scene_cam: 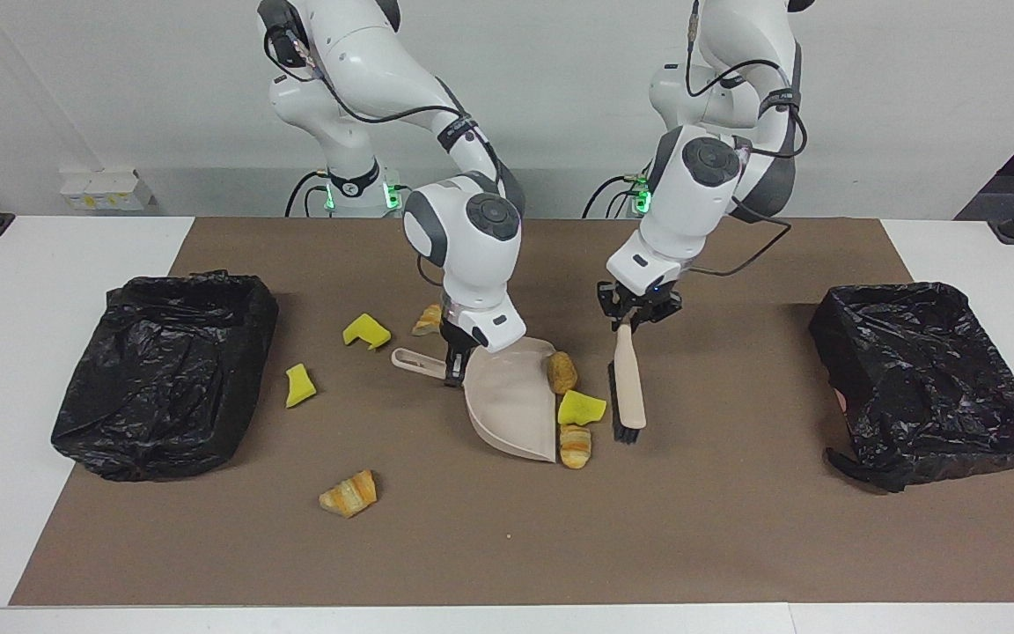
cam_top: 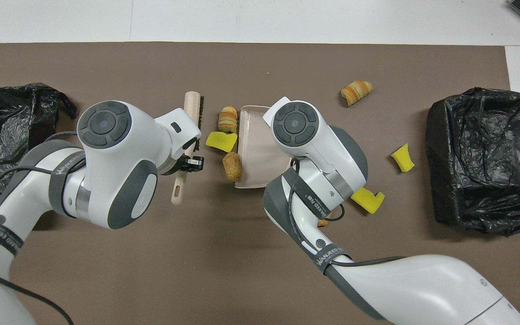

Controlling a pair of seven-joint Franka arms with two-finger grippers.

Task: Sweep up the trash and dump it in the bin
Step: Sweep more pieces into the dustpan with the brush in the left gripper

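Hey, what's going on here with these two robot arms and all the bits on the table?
It is a sweep-up job. The right claw is shut on the dustpan handle, holding the pan on the mat. The left claw grips a brush beside the pan's mouth. Two bread pieces and a yellow sponge chunk lie at the pan's open edge, not yet inside. More bits lie scattered toward the right arm's end. A black-lined bin sits at each end.

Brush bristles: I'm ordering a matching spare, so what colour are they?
Black, on the brush with a beige back, held by the left gripper. Clearest in the facing view.
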